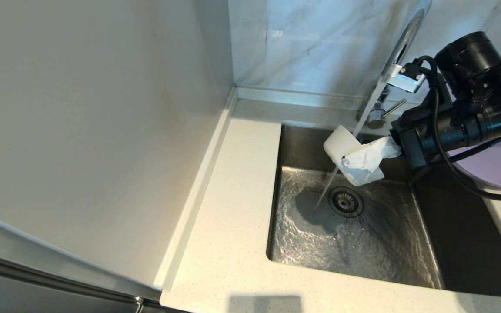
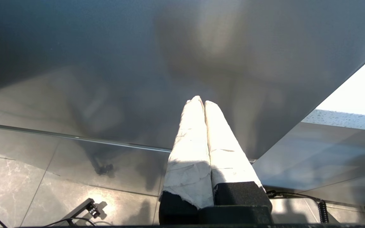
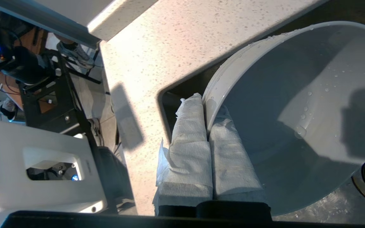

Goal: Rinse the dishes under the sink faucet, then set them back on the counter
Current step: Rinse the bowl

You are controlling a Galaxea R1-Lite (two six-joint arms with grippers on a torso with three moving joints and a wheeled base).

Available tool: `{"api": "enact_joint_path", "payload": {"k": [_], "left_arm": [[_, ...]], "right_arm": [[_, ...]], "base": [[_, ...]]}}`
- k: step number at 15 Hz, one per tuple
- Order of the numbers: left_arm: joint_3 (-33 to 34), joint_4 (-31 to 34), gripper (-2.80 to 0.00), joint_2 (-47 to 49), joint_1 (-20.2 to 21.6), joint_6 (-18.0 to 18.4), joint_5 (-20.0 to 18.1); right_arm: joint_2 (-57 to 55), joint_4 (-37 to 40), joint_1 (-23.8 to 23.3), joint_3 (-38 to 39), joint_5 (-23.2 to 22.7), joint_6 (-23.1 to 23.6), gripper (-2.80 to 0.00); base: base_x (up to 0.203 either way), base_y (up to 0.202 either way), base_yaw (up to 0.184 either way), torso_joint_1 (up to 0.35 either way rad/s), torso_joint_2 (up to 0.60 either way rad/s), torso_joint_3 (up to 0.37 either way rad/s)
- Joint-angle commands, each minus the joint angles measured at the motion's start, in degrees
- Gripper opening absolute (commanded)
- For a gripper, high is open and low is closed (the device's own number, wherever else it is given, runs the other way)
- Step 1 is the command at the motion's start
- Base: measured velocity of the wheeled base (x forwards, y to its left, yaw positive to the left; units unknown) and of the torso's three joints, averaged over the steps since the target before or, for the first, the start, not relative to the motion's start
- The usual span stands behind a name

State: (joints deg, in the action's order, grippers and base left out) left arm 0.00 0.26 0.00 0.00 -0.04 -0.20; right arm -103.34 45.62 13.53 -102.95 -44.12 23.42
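The right gripper (image 3: 206, 126) pinches the bowl's (image 1: 342, 145) rim in its jaws, tipped under the faucet's (image 1: 400, 48) water, above the sink (image 1: 363, 243). Only the head view shows the plate (image 1: 494, 167) on the tabletop (image 1: 233, 195) beside the sink. Only the left wrist view shows the left gripper (image 2: 203, 103), its jaws pressed together, away from the sink.

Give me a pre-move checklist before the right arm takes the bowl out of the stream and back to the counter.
1. Grip: right hand pinches the bowl rim between its wrapped fingers. Ok.
2. Rinse: droplets sit inside the bowl, but the head view shows the stream passing beside the tilted bowl to the sink floor. Cannot tell.
3. Faucet is running and nothing holds the lever. Not ok if it must be off first.
4. Landing spot: the plate and a pink item at the picture's edge sit on the counter to the right. Free space there: cannot tell.
5. Left hand is shut, off the worktop. Ok.
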Motion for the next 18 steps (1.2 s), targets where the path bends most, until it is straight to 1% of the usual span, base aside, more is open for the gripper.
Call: {"api": "enact_joint_path", "payload": {"k": [1, 5, 6, 10, 14, 18], "left_arm": [[0.0, 0.0, -2.80, 0.0, 0.0, 0.0, 0.0], [0.0, 0.0, -2.80, 0.0, 0.0, 0.0, 0.0], [0.0, 0.0, -2.80, 0.0, 0.0, 0.0, 0.0], [0.0, 0.0, -2.80, 0.0, 0.0, 0.0, 0.0], [0.0, 0.0, -2.80, 0.0, 0.0, 0.0, 0.0], [0.0, 0.0, -2.80, 0.0, 0.0, 0.0, 0.0]], "right_arm": [[-2.8, 0.3, -0.4, -1.9, 1.0, 0.1, -2.80], [-3.5, 0.3, -2.6, -4.2, 2.2, 0.1, -2.80], [-3.9, 0.3, -2.9, -4.5, 3.4, 0.1, -2.80], [-4.2, 0.3, -3.4, -5.5, 5.0, 0.1, -2.80], [-3.5, 0.3, -4.0, -5.2, 5.4, 0.1, -2.80], [-1.2, 0.3, -8.8, -4.1, 5.5, -0.1, -2.80]], "base": [[0.000, 0.000, 0.000, 0.000, 0.00, 0.000], [0.000, 0.000, 0.000, 0.000, 0.00, 0.000], [0.000, 0.000, 0.000, 0.000, 0.00, 0.000], [0.000, 0.000, 0.000, 0.000, 0.00, 0.000], [0.000, 0.000, 0.000, 0.000, 0.00, 0.000], [0.000, 0.000, 0.000, 0.000, 0.00, 0.000]]}}
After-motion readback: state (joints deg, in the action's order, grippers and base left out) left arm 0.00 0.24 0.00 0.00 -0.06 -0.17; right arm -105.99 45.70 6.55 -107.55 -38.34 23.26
